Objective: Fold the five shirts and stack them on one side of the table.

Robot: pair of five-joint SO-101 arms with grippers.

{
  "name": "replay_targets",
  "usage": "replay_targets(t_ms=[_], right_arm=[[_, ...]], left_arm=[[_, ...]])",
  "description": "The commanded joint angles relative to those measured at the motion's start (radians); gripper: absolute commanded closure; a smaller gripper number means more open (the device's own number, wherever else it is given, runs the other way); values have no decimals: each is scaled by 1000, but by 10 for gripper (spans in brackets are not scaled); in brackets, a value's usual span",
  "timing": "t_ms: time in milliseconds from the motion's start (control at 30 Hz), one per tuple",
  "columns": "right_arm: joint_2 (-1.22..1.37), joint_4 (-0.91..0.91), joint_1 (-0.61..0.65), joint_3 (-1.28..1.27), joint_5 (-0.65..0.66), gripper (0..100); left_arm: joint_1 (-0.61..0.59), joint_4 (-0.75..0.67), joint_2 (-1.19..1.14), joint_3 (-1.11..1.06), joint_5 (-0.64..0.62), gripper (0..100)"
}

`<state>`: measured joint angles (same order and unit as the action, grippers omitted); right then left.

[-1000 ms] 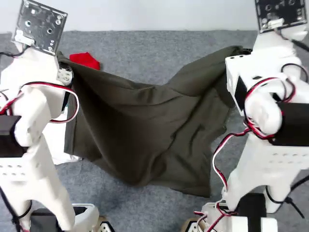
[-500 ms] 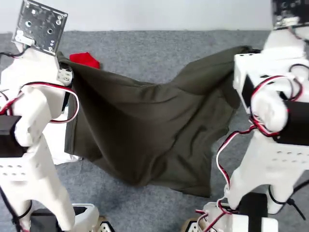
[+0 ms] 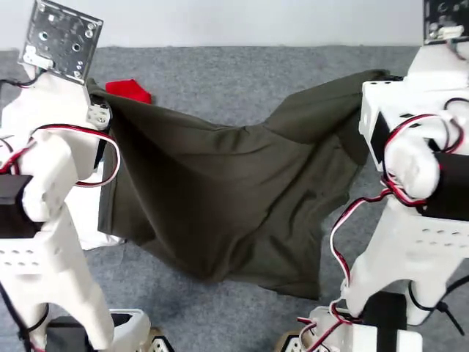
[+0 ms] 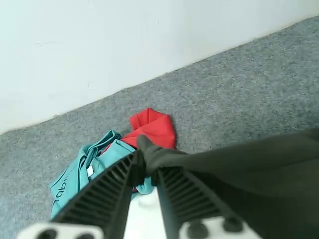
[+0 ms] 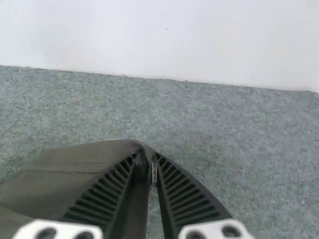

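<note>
A dark olive shirt (image 3: 227,191) hangs stretched between the two arms above the grey table, sagging in the middle with its lower hem trailing on the surface. My left gripper (image 4: 144,154) is shut on one corner of the olive shirt (image 4: 239,169) at the left. My right gripper (image 5: 148,160) is shut on the other corner of the olive shirt (image 5: 65,174) at the far right. A red shirt (image 3: 128,90) lies crumpled at the back left; the left wrist view shows the red shirt (image 4: 152,127) beside a teal shirt (image 4: 84,167).
White cloth (image 3: 91,216) lies under the left arm's side, partly covered by the olive shirt. Grey carpet-like table surface (image 3: 242,73) runs open along the back up to the white wall (image 4: 124,40).
The right arm has moved further right, pulling its corner of the olive shirt outward and stretching the cloth. The left arm has kept still.
</note>
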<state>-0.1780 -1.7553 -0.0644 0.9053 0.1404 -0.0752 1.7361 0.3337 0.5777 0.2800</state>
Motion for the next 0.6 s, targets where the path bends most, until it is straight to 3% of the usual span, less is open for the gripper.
replay_targets(t_ms=[0, 567], right_arm=[[-7, -35, -7, 0, -15, 990], [-8, -35, -4, 3, 2, 990]], left_arm=[[0, 15, 8, 1, -11, 986], [0, 15, 8, 1, -11, 986]])
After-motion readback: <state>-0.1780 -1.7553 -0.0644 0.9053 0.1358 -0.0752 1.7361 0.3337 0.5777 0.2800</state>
